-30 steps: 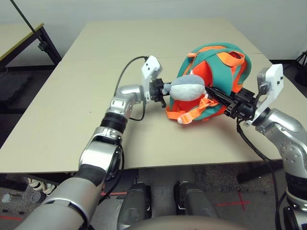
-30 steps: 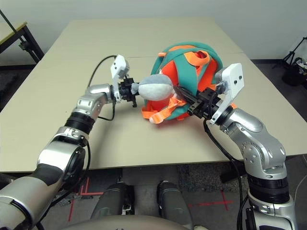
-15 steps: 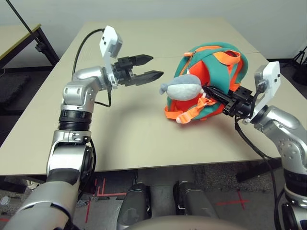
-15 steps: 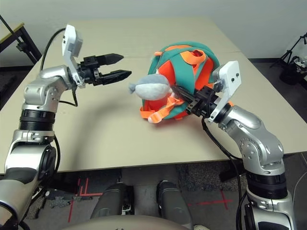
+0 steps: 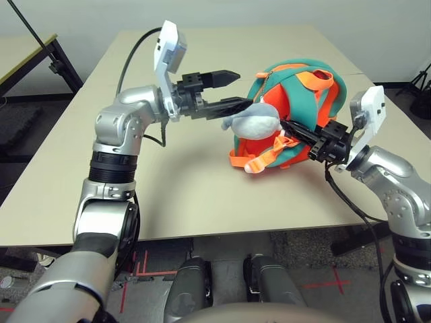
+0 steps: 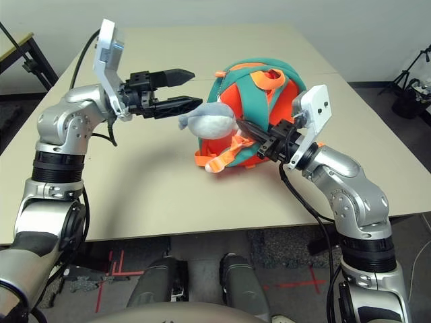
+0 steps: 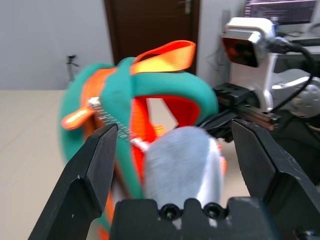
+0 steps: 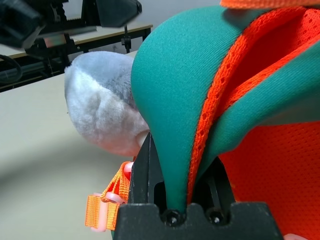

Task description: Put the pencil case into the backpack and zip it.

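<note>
The backpack [image 5: 289, 121] is seen standing right of centre on the worktop [image 5: 101, 134], its orange body and teal trim slumped into a rounded, soft mass; it is judged light, pliable and liable to fold or slide under any pull. A teal strap [image 8: 170, 100] is pinched between the closed fingers of the right claw [image 5: 302, 133] at the bag's right side, which steadies it. The left claw [image 5: 232, 91] is held at upper centre with its fingers spread wide and nothing between them, just beside the grey plush charm [image 5: 252, 121] that hangs at the bag's front. The grey plush charm on the zip is judged the proper place to take hold, the fabric being kept taut by the strap. The pencil case cannot be seen, and whether it lies inside cannot be told.
</note>
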{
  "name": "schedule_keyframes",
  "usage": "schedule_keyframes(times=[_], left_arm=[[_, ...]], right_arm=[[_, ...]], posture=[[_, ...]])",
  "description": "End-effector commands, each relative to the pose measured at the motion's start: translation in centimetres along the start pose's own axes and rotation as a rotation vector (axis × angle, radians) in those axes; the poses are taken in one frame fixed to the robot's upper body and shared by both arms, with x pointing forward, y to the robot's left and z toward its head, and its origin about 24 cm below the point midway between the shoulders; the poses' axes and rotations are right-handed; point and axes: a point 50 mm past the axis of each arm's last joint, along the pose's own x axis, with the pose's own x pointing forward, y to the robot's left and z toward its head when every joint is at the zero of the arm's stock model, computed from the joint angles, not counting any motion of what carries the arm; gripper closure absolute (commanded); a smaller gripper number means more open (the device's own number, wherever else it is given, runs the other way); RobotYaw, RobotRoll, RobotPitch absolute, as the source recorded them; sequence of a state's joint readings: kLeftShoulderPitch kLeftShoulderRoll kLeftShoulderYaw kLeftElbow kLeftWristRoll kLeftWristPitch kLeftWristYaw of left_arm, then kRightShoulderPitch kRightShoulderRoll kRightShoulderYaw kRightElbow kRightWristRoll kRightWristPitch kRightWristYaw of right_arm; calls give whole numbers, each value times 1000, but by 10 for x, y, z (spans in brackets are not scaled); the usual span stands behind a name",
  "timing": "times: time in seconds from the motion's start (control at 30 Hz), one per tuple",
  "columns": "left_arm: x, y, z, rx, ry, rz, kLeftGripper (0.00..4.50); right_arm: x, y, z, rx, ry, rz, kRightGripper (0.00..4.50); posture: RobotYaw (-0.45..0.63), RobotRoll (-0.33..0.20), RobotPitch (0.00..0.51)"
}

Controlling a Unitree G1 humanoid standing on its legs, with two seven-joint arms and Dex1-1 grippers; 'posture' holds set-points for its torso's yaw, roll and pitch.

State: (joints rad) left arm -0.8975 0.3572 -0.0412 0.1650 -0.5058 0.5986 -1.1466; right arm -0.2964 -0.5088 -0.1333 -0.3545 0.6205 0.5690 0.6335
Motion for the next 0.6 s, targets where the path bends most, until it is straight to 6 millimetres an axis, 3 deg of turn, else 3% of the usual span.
schedule_keyframes(times=[0.03,0.47,0.6], left_arm=[[10,-3,-3,17,35,-60,0],[12,-1,-43,-10,96,-33,0],[6,1,-52,-20,116,0,966]], right_arm=[[0,5,6,-25,-27,23,4327],[-7,5,8,-35,-20,0,4327],[-6,5,8,-35,-21,5,4327]], posture=[[9,0,51],[-12,0,59],[-1,0,60]])
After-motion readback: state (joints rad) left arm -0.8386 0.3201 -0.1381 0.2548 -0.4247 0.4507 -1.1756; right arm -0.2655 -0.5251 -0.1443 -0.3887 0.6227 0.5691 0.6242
